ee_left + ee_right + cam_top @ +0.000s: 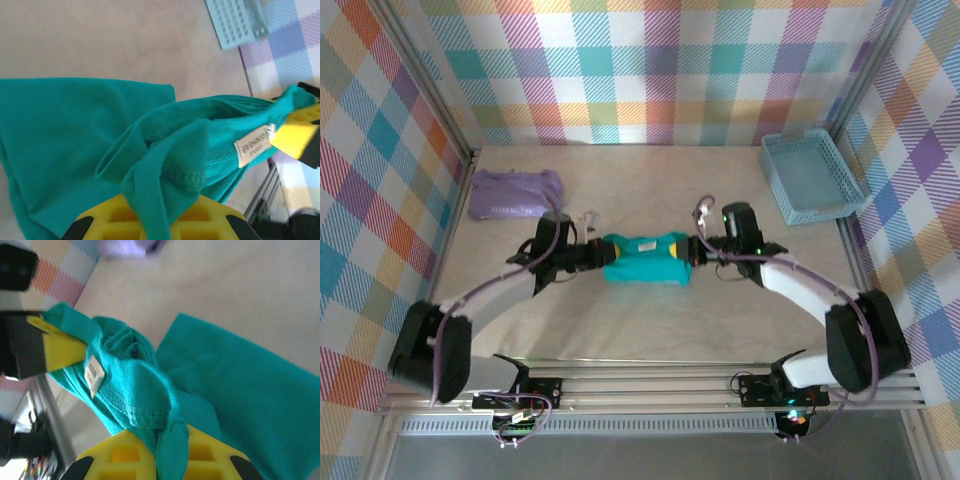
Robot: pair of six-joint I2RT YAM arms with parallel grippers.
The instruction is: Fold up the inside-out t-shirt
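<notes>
Left wrist view: the left gripper (155,222) is closed tight on a bunched fold of the inside-out t-shirt (75,135), with teal cloth squeezed between its 2 yellow fingers (112,220) and spilling up over them. From that pinch a gathered edge of the shirt stretches across to the right, where it meets the yellow finger of the other arm. A small pale sewn-in label (252,146) hangs on the outside of that stretched edge, next to a stitched seam. In the right wrist view the right gripper (167,460) is likewise clamped shut on the cloth, a hemmed fold caught between its own yellow fingers, and the same label sits on the taut strip between the 2 grips. Below that lifted strip the rest of the shirt hangs from the grippers as a smooth teal panel. From the top external view, the 2 grippers face each other across the shirt, the left one at its left end and the right one at its right end. The shirt is a compact teal bundle over the middle of the table, just ahead of the arms. A lavender-purple folded garment (515,192) lies well apart at the far left, and a light blue plastic basket (810,178) stands at the far right against the checked wall.
</notes>
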